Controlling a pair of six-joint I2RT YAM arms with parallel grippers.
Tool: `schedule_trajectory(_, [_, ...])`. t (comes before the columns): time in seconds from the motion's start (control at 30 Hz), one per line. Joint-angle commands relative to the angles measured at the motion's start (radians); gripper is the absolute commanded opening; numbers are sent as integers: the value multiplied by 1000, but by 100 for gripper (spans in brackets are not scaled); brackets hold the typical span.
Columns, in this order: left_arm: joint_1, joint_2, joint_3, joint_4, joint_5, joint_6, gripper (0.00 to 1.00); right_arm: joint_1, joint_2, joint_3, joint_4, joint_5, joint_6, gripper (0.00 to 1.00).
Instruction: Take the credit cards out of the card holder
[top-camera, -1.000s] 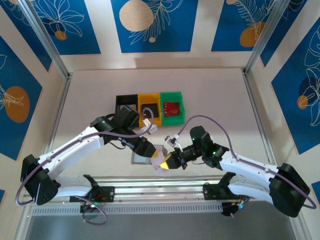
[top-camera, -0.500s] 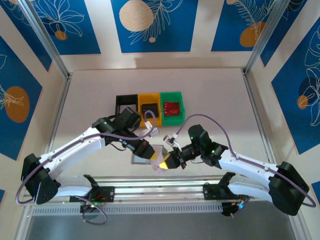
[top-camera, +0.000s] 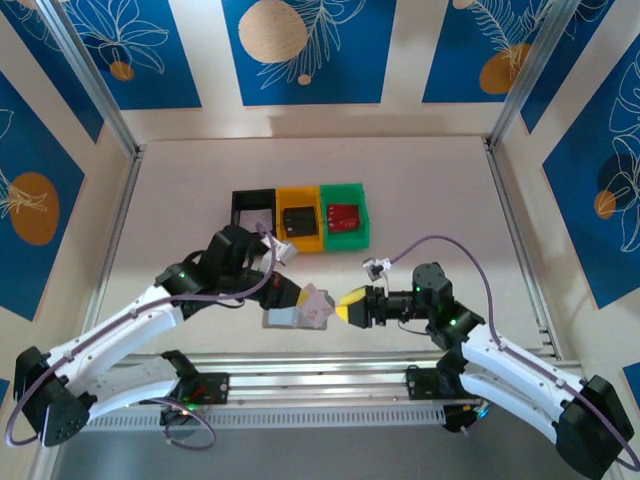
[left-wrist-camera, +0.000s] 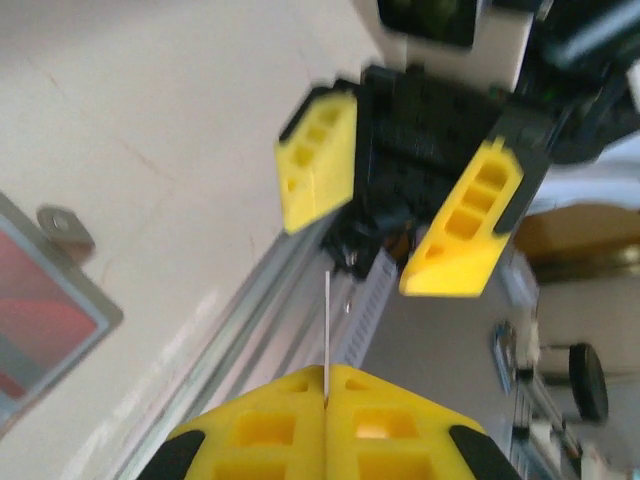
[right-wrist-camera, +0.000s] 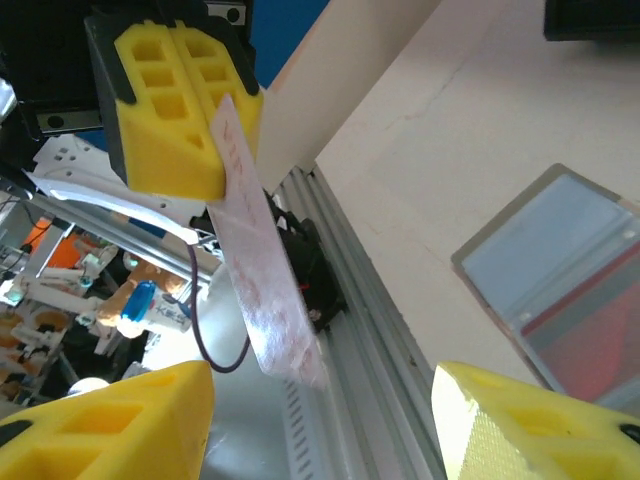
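Observation:
The card holder (top-camera: 281, 318) lies open and flat on the table near the front rail; it also shows as a grey frame with pale blue and red inside (right-wrist-camera: 570, 290) and at a view's left edge (left-wrist-camera: 45, 300). My left gripper (top-camera: 293, 294) is shut on a pale pink-white credit card (top-camera: 319, 303), held just above and to the right of the holder. That card appears edge-on (left-wrist-camera: 326, 330) between my left gripper's (left-wrist-camera: 327, 400) closed fingers, and broadside (right-wrist-camera: 265, 270). My right gripper (top-camera: 350, 306) stands open just right of the card, apart from it, its fingers (right-wrist-camera: 100, 425) spread wide.
Three bins sit in a row behind: black (top-camera: 253, 208), yellow (top-camera: 299, 222) with a dark card, green (top-camera: 344, 216) with a red card. The aluminium front rail (top-camera: 320, 372) runs just below the holder. Open tabletop lies to the right and far side.
My right gripper has opened, let go of the card and drawn back to the right. My left gripper shut on the card and holds it alone, shifted slightly toward the back.

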Motion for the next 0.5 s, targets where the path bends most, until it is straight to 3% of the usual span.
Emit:
schedule_trajectory(0.0, [7,-43,-107,339,-74,-238,0,33,-58,-73,149,93,89,60])
schedule_trajectory(0.17, [-7,-47,-262,679,-103,-422,0,116,-98,-80,123,214,50,60])
schedule_trajectory(0.47, [-55,-31,-335,827,-138,-478,0,130,-44,-58,141,256,46,55])
